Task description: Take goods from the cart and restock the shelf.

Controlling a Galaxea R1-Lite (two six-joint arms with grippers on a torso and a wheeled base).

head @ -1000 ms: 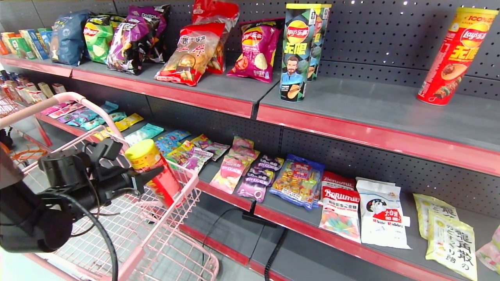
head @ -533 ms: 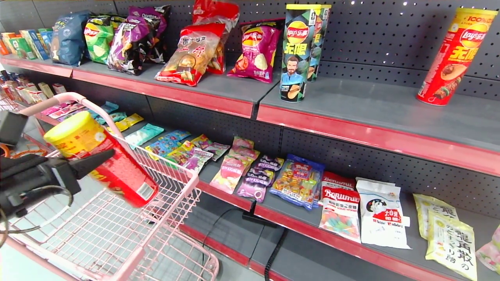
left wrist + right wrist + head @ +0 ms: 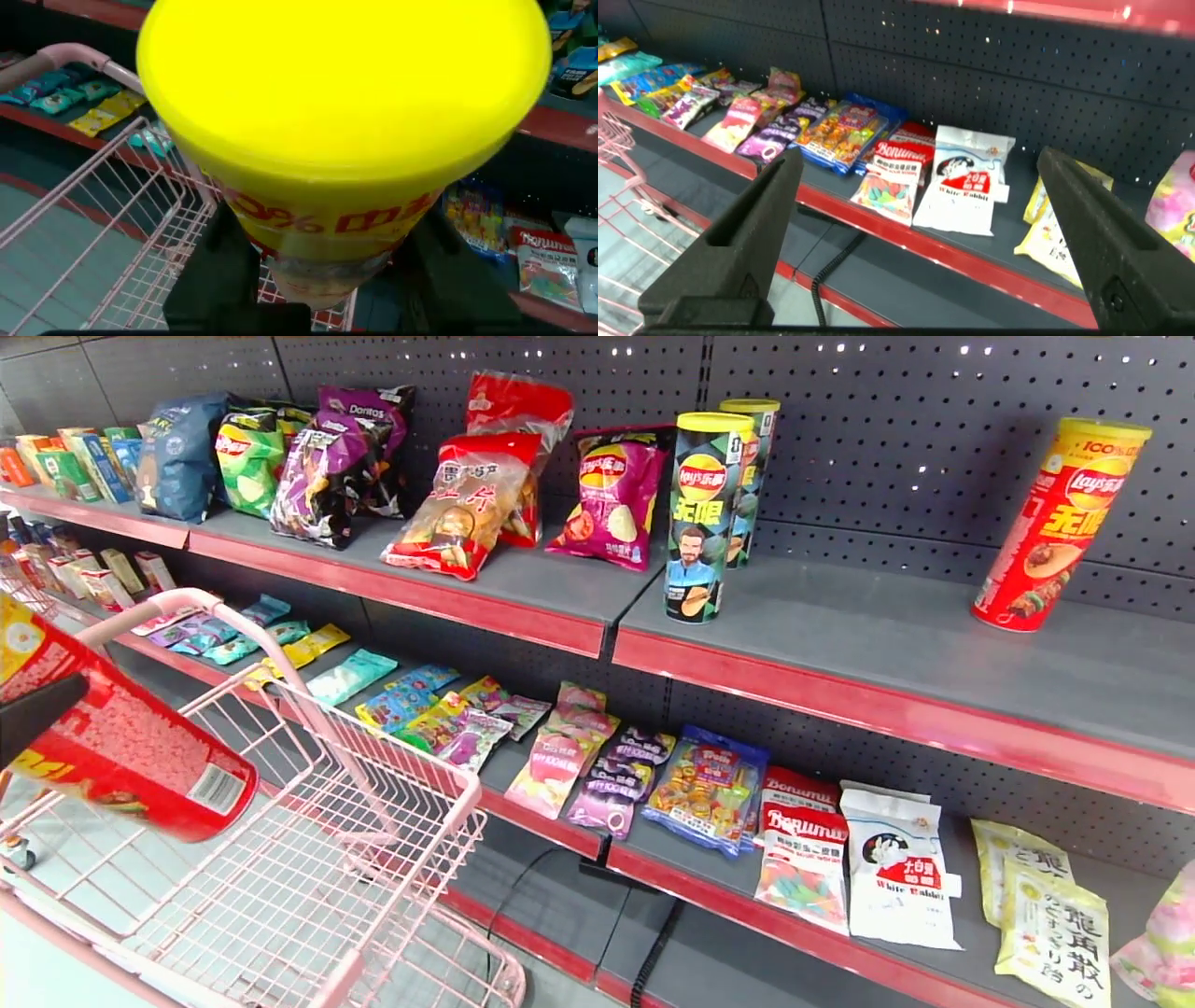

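Observation:
A red chip can with a yellow lid [image 3: 121, 747] hangs tilted above the pink cart [image 3: 373, 775] at the far left, with its lid end past the picture's edge. My left gripper [image 3: 327, 280] is shut on the can, and the yellow lid [image 3: 346, 84] faces the wrist camera. One dark finger [image 3: 37, 709] lies across the can's side. My right gripper [image 3: 920, 243] is open and holds nothing, out in front of the lower shelf's candy bags [image 3: 887, 177]. A matching red can [image 3: 1060, 523] stands upright on the upper shelf [image 3: 840, 644].
Two dark chip cans [image 3: 700, 513] stand mid-shelf, with chip bags [image 3: 467, 504] to their left. Bare shelf board lies between the dark cans and the red can. The lower shelf [image 3: 709, 887] carries candy packets. A black cable [image 3: 653, 933] hangs below it.
My left gripper has lifted the red can out of the cart and carried it left, toward the picture's edge. The head camera has also tilted, so the shelves sit lower in the picture.

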